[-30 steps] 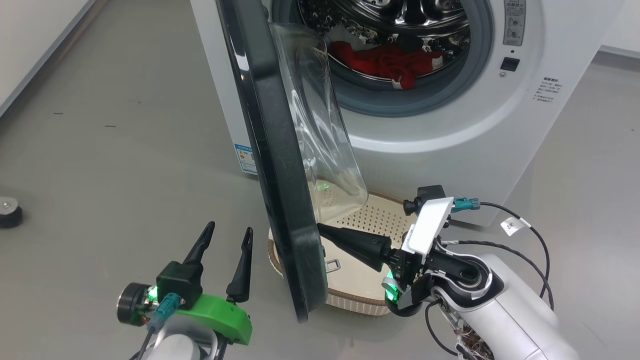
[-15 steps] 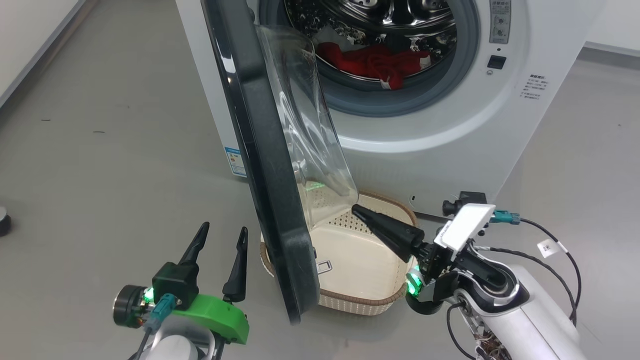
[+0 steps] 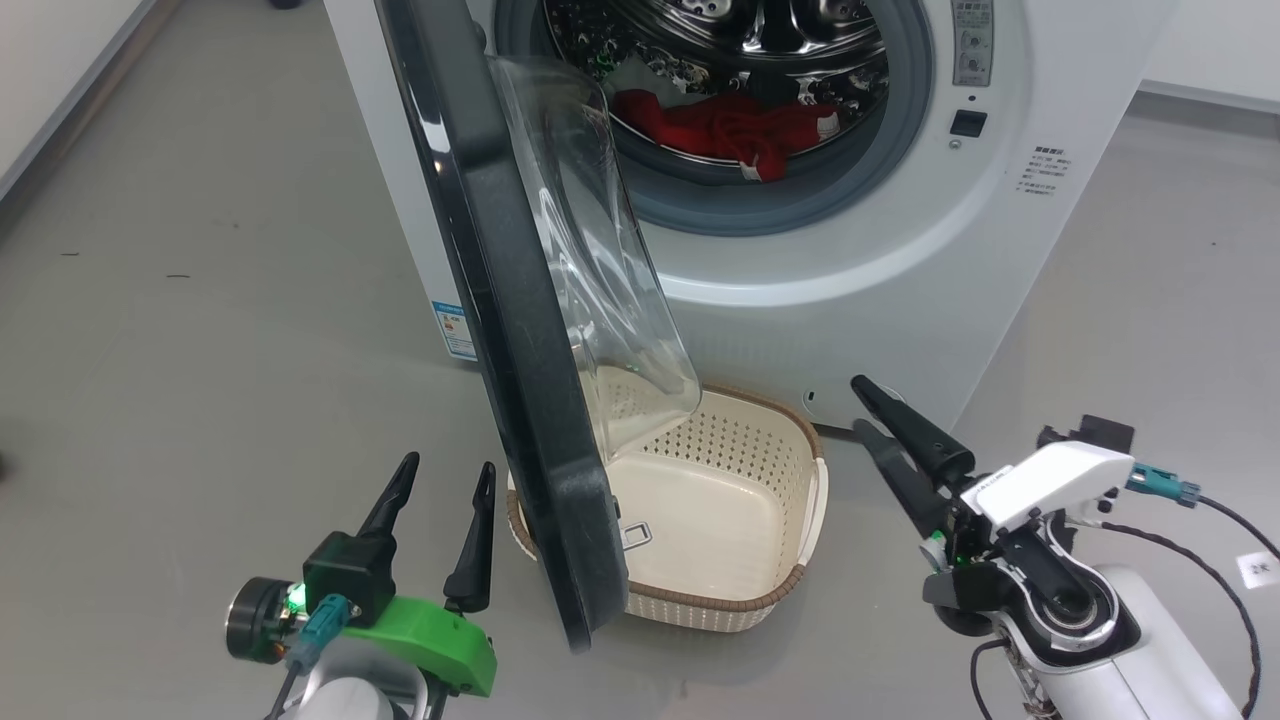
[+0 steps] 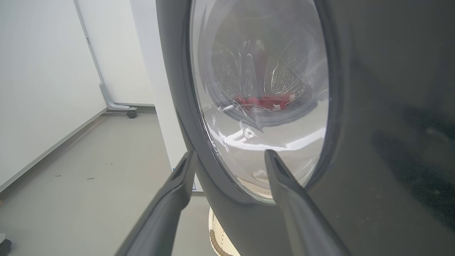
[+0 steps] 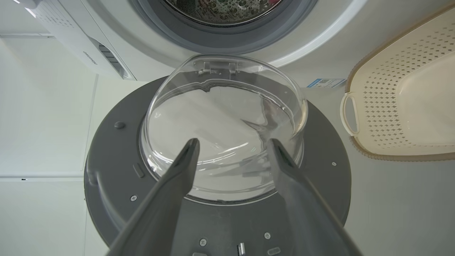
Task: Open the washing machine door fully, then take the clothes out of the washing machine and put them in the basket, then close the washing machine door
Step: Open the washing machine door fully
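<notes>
The white washing machine (image 3: 850, 280) stands ahead with its round black door (image 3: 500, 330) swung out edge-on towards me, the glass bowl facing right. Red clothes (image 3: 720, 125) lie in the steel drum, and also show through the glass as red clothes (image 4: 263, 102). The cream basket (image 3: 700, 603) sits empty on the floor under the door. My left gripper (image 3: 440, 490) is open, on the door's outer side, apart from it. My right gripper (image 3: 860, 403) is open with nothing in it, to the right of the basket. From there it faces the door's inner face (image 5: 117, 170) and the basket (image 5: 391, 117).
Grey floor stretches to the left and right of the machine. A white wall with a baseboard (image 3: 60, 130) runs along the far left. A wheeled frame foot (image 4: 132, 113) stands by that wall. My right arm's cables with a paper tag (image 3: 1258, 568) hang at the lower right.
My right gripper has left the door's inner face, drawn back to the right past the basket and opened. The head camera has shifted. The left gripper stays open in place.
</notes>
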Robot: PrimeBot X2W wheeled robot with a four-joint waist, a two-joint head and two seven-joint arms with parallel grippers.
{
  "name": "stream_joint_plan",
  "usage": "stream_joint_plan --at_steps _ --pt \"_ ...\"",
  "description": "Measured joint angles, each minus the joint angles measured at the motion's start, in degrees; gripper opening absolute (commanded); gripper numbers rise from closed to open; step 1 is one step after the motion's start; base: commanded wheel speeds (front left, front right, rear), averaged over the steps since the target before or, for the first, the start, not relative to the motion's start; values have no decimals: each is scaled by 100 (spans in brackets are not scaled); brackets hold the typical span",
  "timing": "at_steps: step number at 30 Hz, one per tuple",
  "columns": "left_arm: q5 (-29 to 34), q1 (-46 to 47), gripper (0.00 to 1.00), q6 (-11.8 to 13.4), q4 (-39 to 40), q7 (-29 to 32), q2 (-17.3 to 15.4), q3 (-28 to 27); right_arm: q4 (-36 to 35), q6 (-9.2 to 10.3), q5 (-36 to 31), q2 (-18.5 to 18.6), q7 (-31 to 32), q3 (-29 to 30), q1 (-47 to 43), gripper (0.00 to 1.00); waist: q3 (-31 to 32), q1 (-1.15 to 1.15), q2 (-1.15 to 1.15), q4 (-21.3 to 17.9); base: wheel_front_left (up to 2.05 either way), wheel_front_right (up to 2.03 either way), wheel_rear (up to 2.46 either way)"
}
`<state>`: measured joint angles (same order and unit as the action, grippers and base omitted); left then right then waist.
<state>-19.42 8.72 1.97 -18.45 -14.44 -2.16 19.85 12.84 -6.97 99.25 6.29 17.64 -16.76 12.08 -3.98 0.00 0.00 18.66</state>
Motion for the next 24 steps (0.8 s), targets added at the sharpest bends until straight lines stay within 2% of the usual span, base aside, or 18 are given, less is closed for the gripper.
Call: stream_joint_plan --at_steps 11,19,23,24 --pt "0 -50 100 0 -25 0 -1 -9 -120 0 -2004 671 -1499 82 -442 100 27 0 0 -68 0 0 0" --pt "0 -51 100 0 -32 0 -1 -47 127 20 -4195 1444 -2769 -137 -553 100 35 0 0 -100 0 0 0" --pt "1 -52 100 0 -48 0 -1 -60 212 443 -5172 1638 -3468 -196 -553 100 43 0 0 -118 0 0 0" --pt "1 -52 100 0 -49 0 -1 -60 230 555 -5382 1667 -3475 -218 -553 100 43 0 0 -122 0 0 0"
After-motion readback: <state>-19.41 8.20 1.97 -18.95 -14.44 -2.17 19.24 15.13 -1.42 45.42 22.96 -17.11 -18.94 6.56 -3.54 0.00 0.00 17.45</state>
